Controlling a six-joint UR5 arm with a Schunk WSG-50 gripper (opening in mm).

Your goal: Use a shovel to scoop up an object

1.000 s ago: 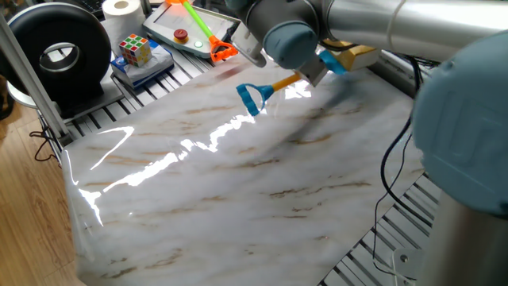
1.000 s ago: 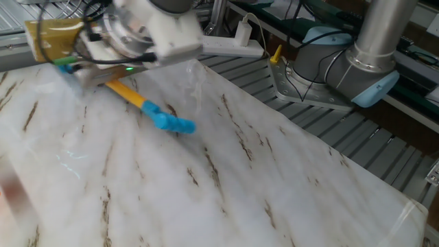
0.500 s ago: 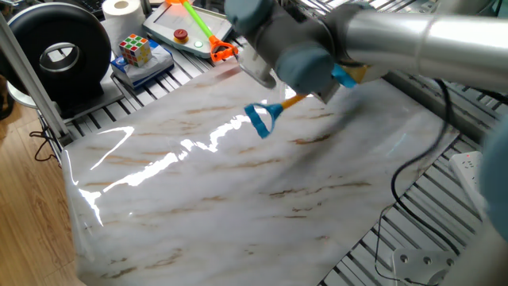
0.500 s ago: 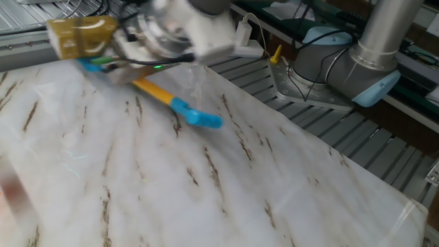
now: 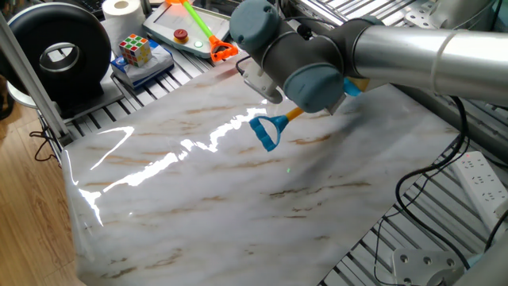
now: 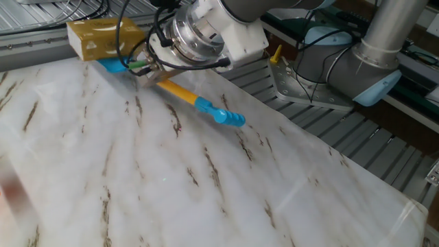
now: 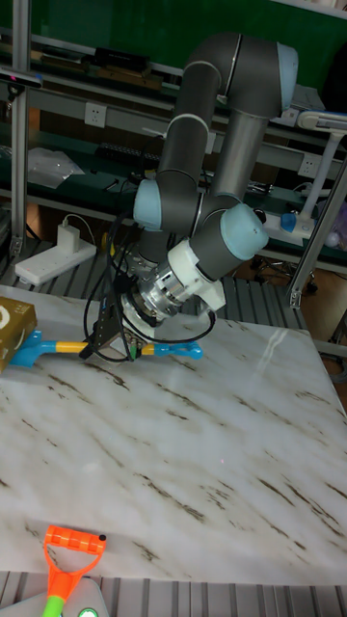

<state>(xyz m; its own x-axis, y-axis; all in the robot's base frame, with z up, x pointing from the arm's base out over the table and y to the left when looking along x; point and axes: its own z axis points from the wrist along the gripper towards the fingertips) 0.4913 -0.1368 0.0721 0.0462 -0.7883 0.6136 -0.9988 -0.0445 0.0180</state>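
Note:
The shovel (image 6: 182,92) is held level just above the marble table (image 6: 137,192), and my gripper (image 6: 147,67) is shut on its orange-yellow shaft near the middle. The tan-yellow object (image 6: 96,38) rests on the light-blue blade (image 6: 112,65). In the tall fixed view the object (image 7: 13,328) sits at the left edge over the blade (image 7: 27,349), with my gripper (image 7: 114,344) on the shaft. The blue loop end (image 5: 266,131) sticks out below my wrist in one fixed view, where the arm hides the fingers and most of the object.
Behind the table stand a puzzle cube (image 5: 135,49), a green-shafted tool with an orange head (image 5: 203,30), a paper roll (image 5: 123,9) and a black round device (image 5: 59,52). A power strip (image 5: 476,171) lies at the right. A second arm's base (image 6: 350,68) stands beyond the far edge.
My arm has carried the shovel and the object across the table, rightward in the other fixed view. The object has stayed on the blade and my grip has not changed.

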